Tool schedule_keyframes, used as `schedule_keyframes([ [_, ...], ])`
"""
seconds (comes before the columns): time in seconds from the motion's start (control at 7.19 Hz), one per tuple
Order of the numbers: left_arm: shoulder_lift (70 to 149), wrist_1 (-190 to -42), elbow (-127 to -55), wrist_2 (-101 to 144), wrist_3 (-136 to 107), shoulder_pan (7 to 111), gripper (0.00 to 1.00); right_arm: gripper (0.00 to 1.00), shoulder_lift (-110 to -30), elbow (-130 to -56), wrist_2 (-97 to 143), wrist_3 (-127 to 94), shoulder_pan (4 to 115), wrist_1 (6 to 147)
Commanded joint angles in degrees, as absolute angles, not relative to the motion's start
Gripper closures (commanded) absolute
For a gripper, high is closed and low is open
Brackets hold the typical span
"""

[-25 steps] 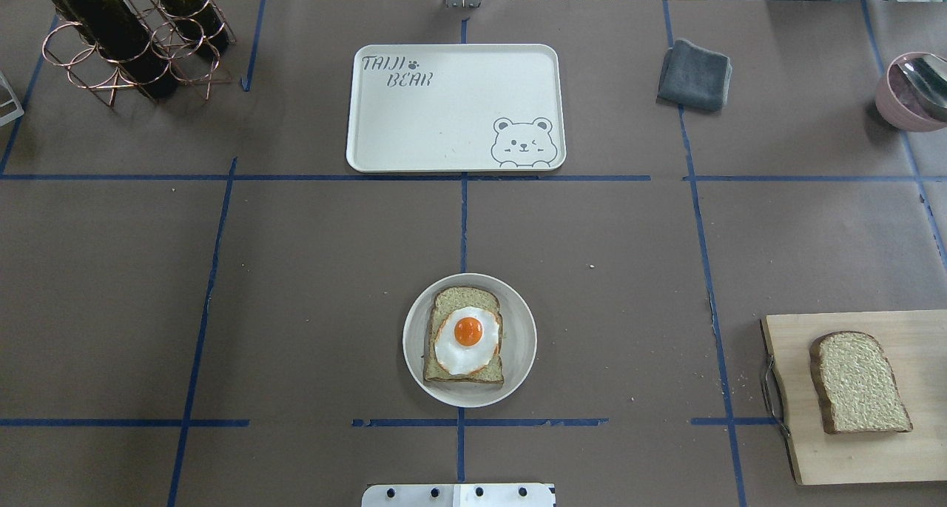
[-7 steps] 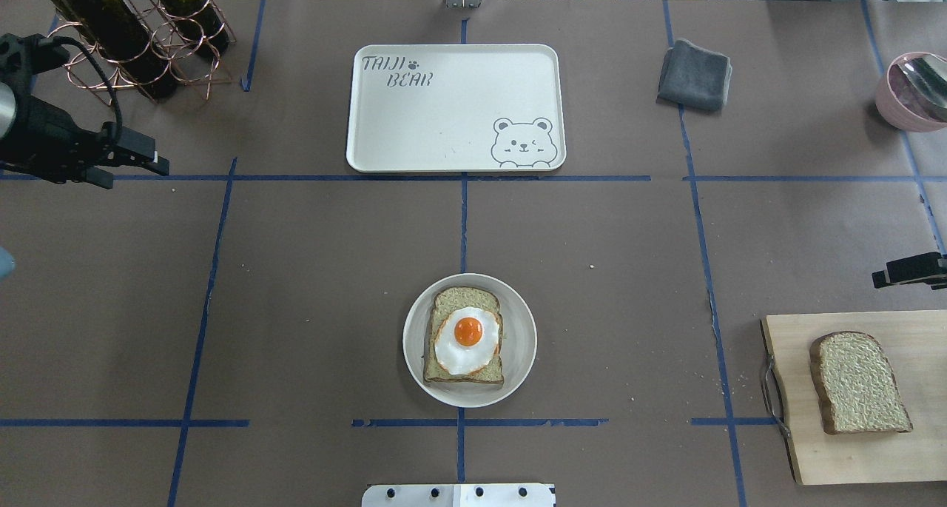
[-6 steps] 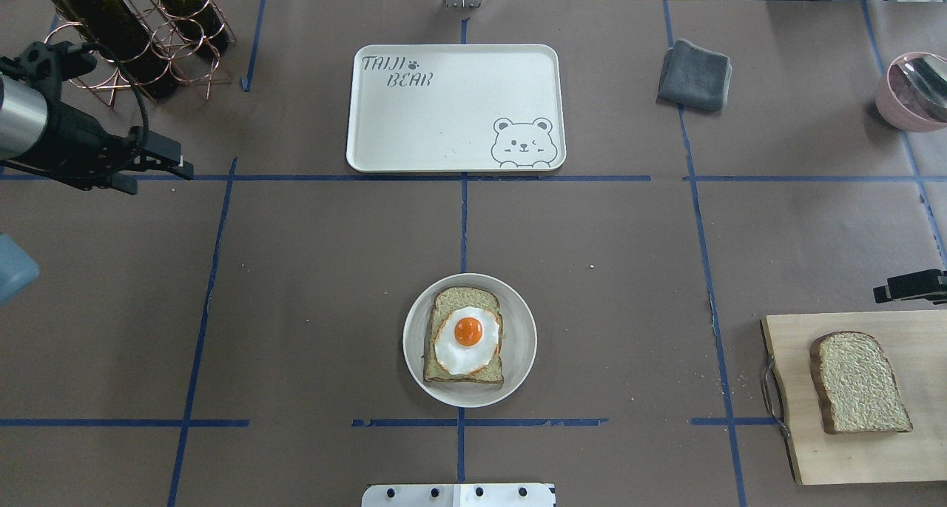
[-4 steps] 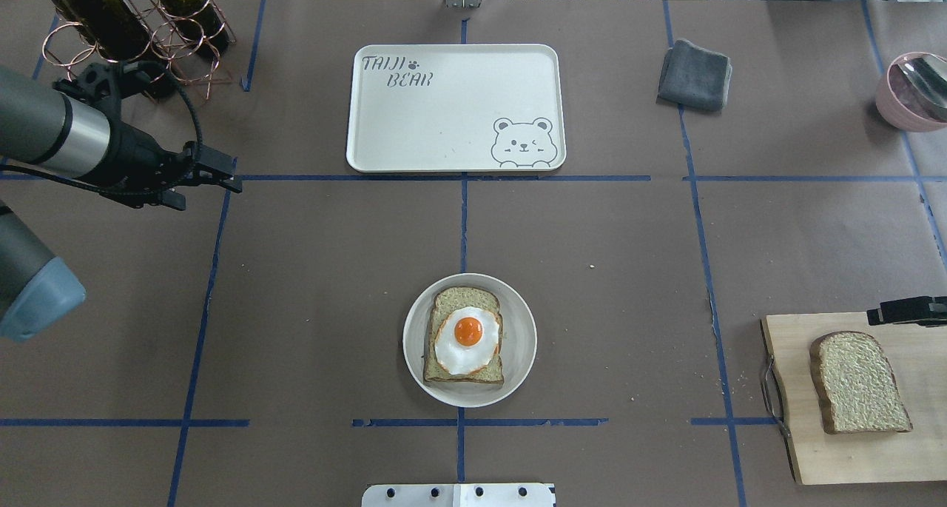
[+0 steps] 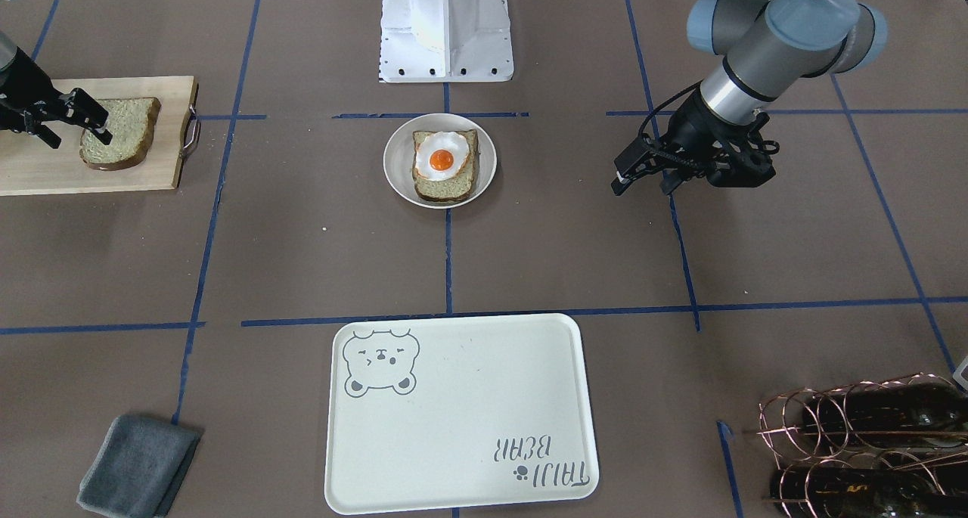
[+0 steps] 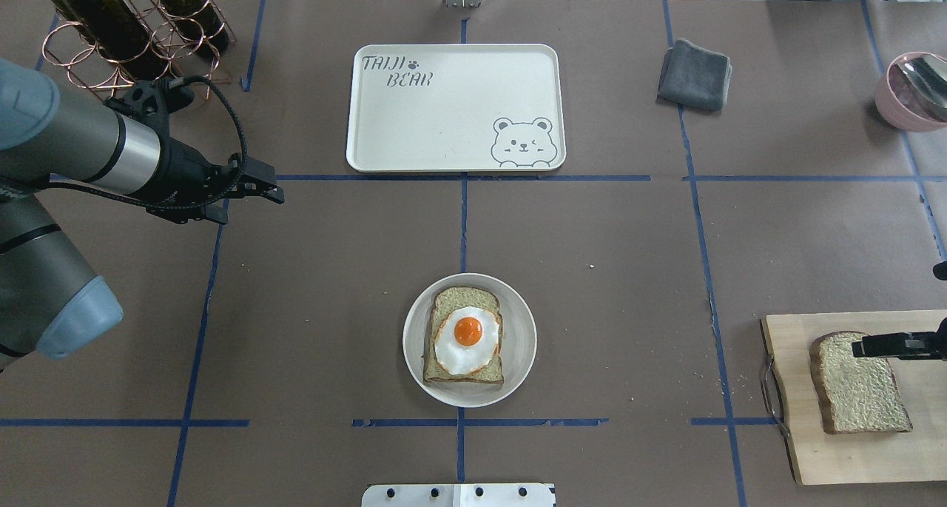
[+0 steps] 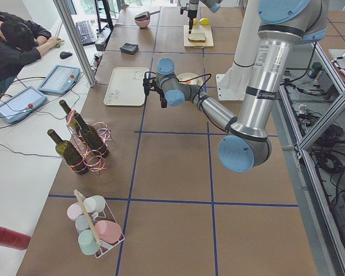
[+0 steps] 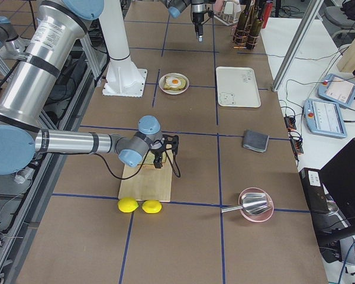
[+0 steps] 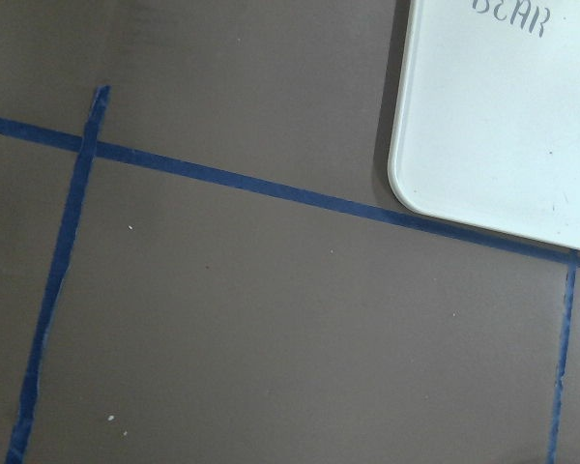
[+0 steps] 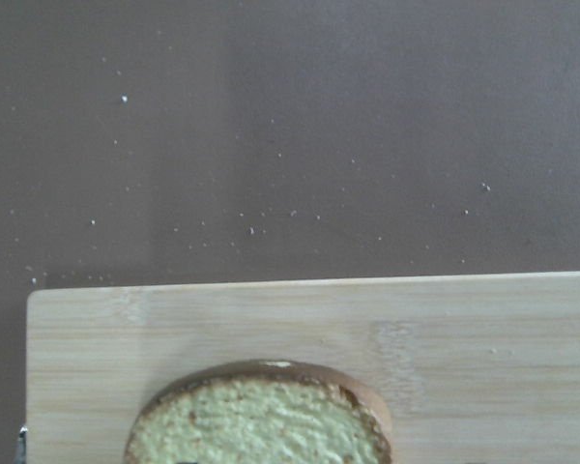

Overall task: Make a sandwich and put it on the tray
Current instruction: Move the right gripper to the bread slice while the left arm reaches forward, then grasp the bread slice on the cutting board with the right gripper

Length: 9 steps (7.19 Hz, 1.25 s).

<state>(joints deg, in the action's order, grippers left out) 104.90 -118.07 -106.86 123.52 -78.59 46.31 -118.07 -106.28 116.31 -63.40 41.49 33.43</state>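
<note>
A bread slice with a fried egg (image 6: 466, 337) on it lies on a small round white plate (image 6: 520, 359) at the table's centre front. A second bread slice (image 6: 858, 388) lies on the wooden cutting board (image 6: 851, 448) at the right; it also shows in the right wrist view (image 10: 261, 420). The cream bear tray (image 6: 451, 107) lies bare at the far centre. My right gripper (image 5: 76, 134) is open and hovers over the far end of the board's slice. My left gripper (image 6: 272, 185) is open and empty, above the table left of the tray's near corner (image 9: 503, 116).
A copper rack with wine bottles (image 6: 126, 33) stands at the far left. A folded grey cloth (image 6: 695, 74) and a pink bowl with a spoon (image 6: 914, 92) are at the far right. Two lemons (image 8: 141, 206) lie beside the board.
Both arms came into view. My left gripper moved right from the left edge toward the tray. My right gripper moved toward the robot, from beyond the board to over the slice.
</note>
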Motion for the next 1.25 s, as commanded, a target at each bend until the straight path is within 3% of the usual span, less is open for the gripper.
schedule_keyframes([
  [0.0, 105.3, -118.0, -106.7, 123.5, -79.0, 46.1, 0.0, 0.31, -119.2, -106.3, 116.3, -63.5, 40.1, 33.0],
  [0.28, 105.4, -118.0, -106.9, 123.5, -79.0, 46.2, 0.0, 0.36, -120.2, -106.2, 116.3, -63.5, 39.0, 33.0],
  [0.42, 105.3, -118.1, -106.9, 123.5, -79.0, 46.2, 0.0, 0.47, -120.4, -106.2, 116.3, -63.5, 38.9, 33.0],
  [0.56, 105.3, -118.1, -106.9, 123.5, -79.0, 46.2, 0.0, 0.51, -120.4, -106.1, 116.3, -63.5, 38.4, 33.0],
  [1.11, 105.3, -118.0, -106.9, 123.5, -79.0, 46.2, 0.0, 0.5, -120.3, -105.2, 116.2, -63.4, 37.7, 33.0],
])
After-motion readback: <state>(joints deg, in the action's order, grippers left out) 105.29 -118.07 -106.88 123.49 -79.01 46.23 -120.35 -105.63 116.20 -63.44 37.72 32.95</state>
